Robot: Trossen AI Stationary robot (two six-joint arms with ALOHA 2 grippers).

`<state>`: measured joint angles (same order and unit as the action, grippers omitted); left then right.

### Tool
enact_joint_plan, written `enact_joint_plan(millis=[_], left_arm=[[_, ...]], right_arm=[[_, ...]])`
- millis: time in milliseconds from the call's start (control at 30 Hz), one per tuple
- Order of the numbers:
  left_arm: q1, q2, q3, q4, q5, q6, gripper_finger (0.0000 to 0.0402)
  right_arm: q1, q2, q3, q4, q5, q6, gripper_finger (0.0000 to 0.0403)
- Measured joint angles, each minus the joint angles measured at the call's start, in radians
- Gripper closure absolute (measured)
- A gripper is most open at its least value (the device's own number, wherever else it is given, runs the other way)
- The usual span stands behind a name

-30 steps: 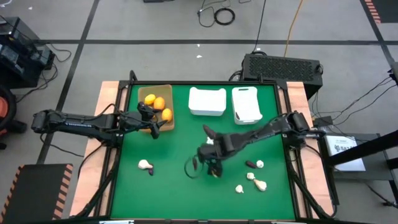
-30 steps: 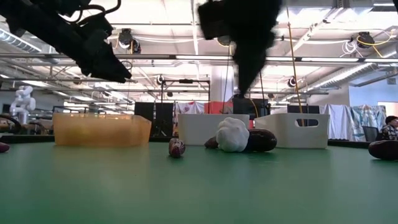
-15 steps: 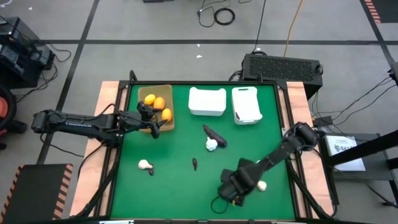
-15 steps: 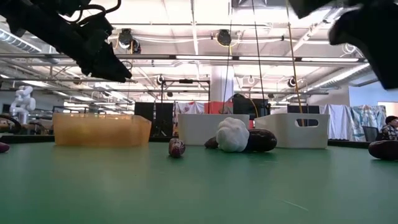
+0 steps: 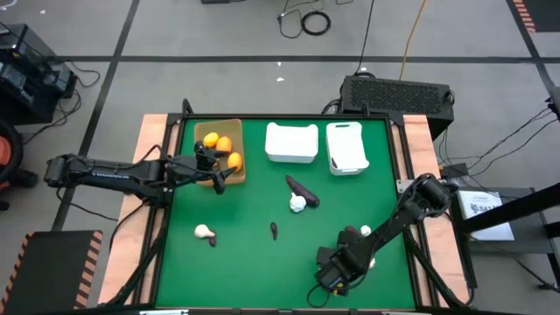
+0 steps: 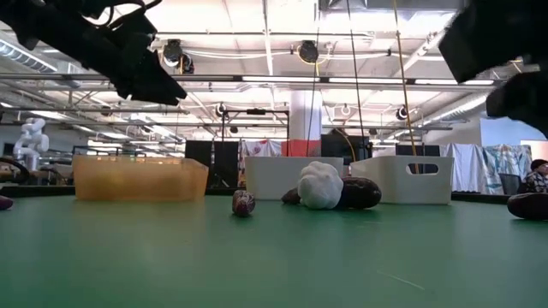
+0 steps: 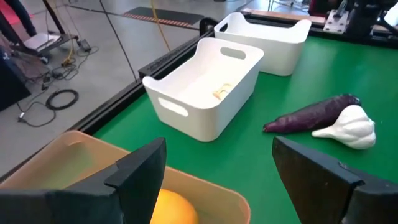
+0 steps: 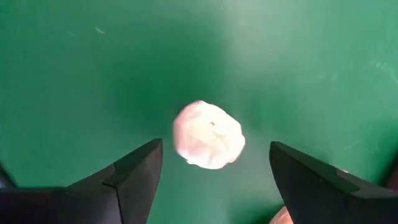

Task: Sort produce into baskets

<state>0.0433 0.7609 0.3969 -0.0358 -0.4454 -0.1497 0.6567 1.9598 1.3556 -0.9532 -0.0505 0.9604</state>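
Swung from mid-desk to the near right, the right gripper (image 5: 335, 273) hovers, fingers spread, over a garlic bulb (image 8: 208, 135) on the green desk (image 5: 245, 254): pick-up step, next calling for descent and closure; left gripper (image 5: 213, 168), fingers spread, waits over the tan tray (image 5: 229, 125).

Both arms are dark, nearly black, built of slim tube-like links joined by thicker rounded joints. The left arm (image 5: 114, 173) carries pale lettering along its long forearm link, too small to read. The right arm (image 5: 398, 219) shows a bulky round joint near its base and a thin dark cable looping off its wrist end. The left gripper (image 7: 214, 180) ends in two flat, matte black fingers with angular, bevelled edges. The right gripper (image 8: 211, 171) has the same blocky black fingers (image 8: 134, 171).
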Motion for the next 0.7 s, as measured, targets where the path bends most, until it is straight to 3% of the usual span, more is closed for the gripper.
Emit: enact_joint_plan(millis=[267, 500, 700], left_arm=[[0.000, 0.000, 0.000, 0.005, 0.000, 0.006, 0.0100], [0.000, 0.000, 0.000, 0.003, 0.000, 0.006, 0.0100], [0.000, 0.000, 0.000, 0.001, 0.000, 0.006, 0.0100]], right_arm=[[-0.008, 0.000, -0.045, 0.072, -0.001, -0.020, 0.0147], [-0.042, 0.000, -0.045, 0.119, -0.005, -0.053, 0.0217], [-0.067, -0.018, -0.045, 0.090, -0.083, -0.057, 0.0293]])
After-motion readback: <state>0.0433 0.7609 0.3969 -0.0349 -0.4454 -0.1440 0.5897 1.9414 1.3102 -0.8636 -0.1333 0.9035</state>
